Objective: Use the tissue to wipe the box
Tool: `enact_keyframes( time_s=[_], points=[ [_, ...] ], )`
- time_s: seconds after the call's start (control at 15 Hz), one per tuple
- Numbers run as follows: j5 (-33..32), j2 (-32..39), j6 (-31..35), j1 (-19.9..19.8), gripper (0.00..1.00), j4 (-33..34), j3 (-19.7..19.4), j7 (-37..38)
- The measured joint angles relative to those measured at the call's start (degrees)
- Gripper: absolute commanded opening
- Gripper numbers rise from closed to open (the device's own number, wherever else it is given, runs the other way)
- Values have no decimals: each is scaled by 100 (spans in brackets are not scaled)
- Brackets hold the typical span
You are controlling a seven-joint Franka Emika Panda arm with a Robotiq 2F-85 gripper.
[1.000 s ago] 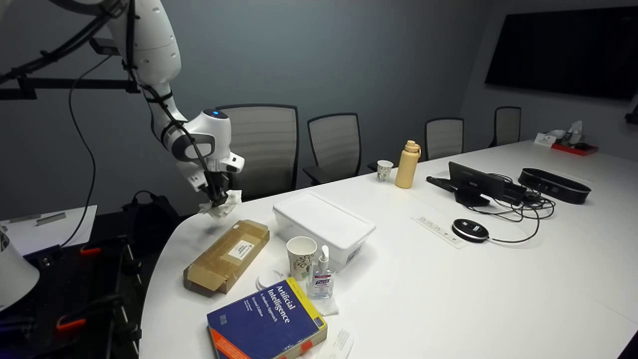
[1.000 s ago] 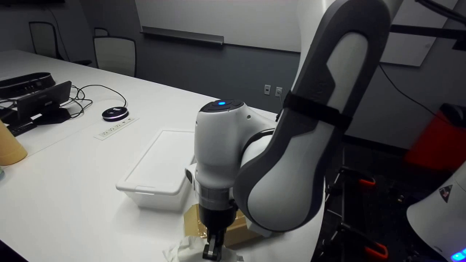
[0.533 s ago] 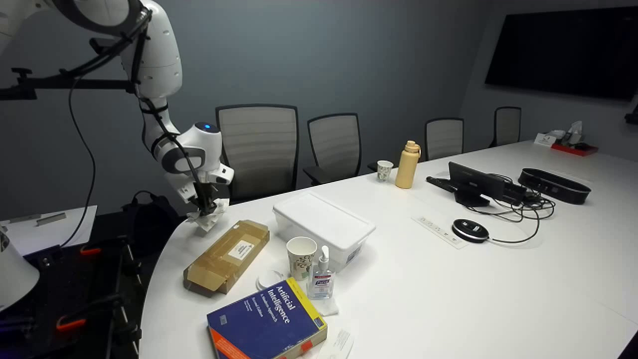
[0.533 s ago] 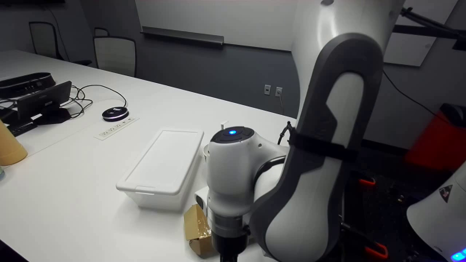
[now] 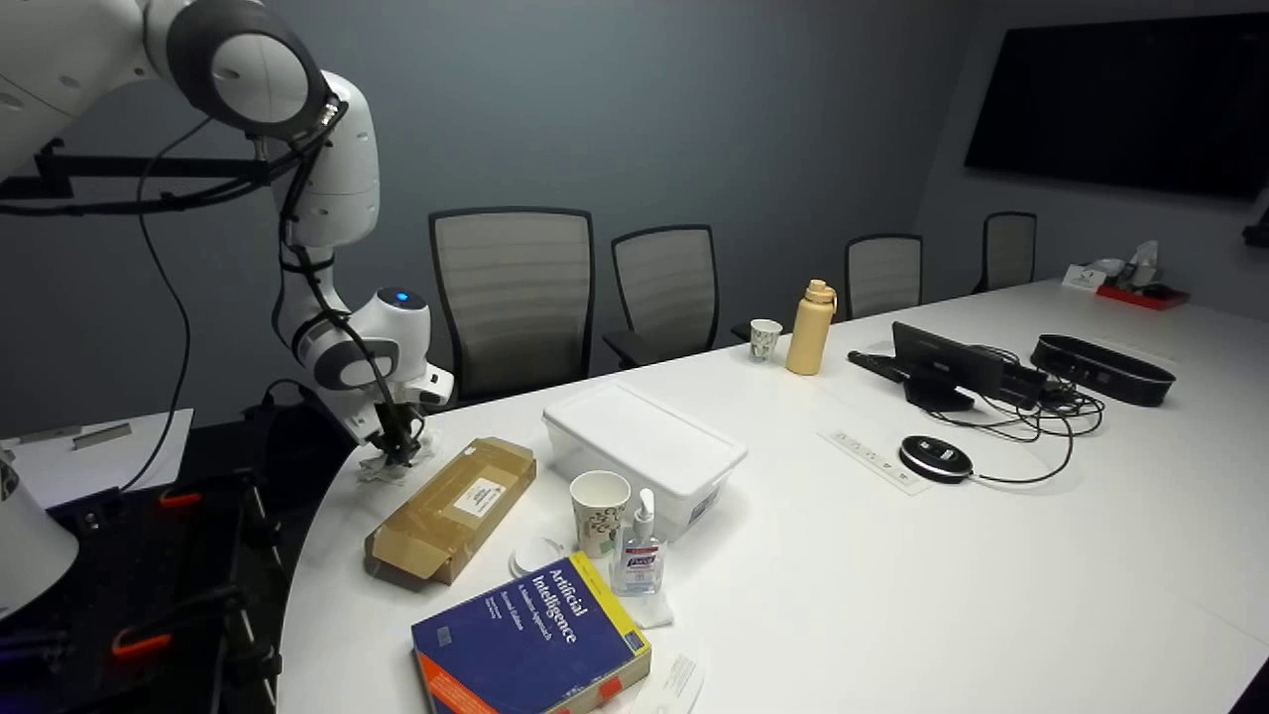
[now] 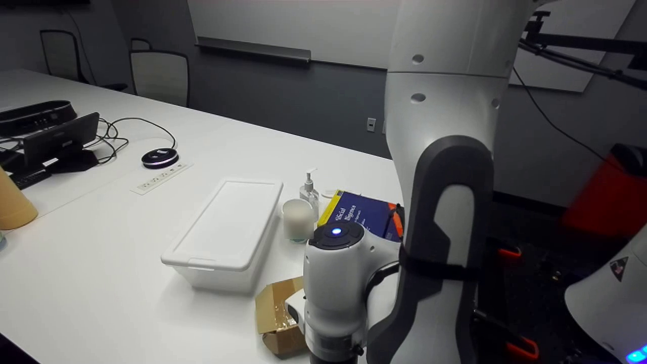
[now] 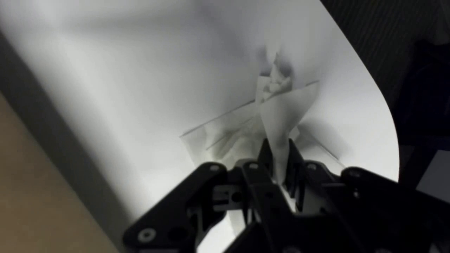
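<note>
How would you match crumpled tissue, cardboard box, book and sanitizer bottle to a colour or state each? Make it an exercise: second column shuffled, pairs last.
Column 1
1. crumpled tissue
2. cardboard box
3. book
4. sanitizer bottle

Column 2
A. blue and yellow, lying flat
B. clear, pump-topped
C. pinched in the pincer
D. tan, white-labelled

Pairs: 1-C; 2-D; 3-A; 4-B

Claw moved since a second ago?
Yes: in an exterior view the claw has shifted down and to the image's left, judged against the unmoved cardboard box.
</note>
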Motion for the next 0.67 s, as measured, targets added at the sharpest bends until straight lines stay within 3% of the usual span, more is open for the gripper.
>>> enact_keyframes(
  time_s=[0.53,0.67],
  points=[
    [-93,22,68,-35,99,200,20,0],
    [-93,-90,50,-114,100,190,89,0]
  ],
)
